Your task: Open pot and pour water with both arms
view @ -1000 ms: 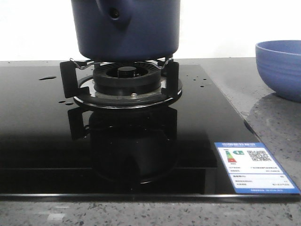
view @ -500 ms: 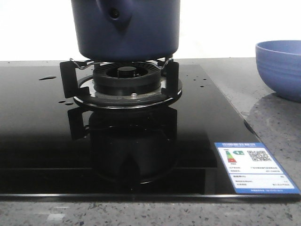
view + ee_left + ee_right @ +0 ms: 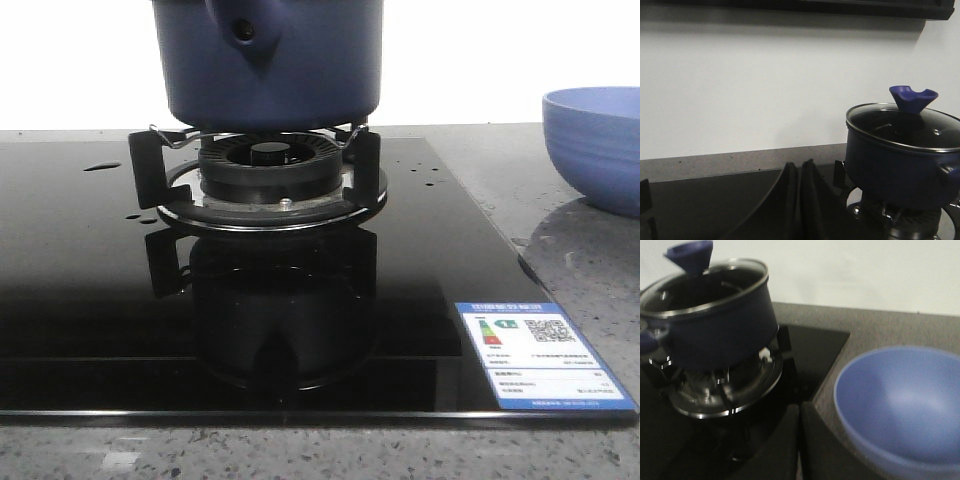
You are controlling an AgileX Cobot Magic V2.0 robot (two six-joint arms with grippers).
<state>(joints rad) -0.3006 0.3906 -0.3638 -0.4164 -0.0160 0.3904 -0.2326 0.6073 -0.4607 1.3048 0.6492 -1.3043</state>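
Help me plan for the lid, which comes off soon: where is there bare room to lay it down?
The widest bare patch is the black glass between the burner and the energy label. Glass left of the burner is open but carries water drops. The grey counter between glass edge and bowl is narrow. The pot fills the burner.

Pot (image 3: 268,60) on burner grate (image 3: 256,180), mid-rear of hob (image 3: 90,300). Lid (image 3: 905,125) on pot. Bowl (image 3: 598,145) on counter (image 3: 570,250), right of hob. Label (image 3: 540,356) on hob's front-right corner.
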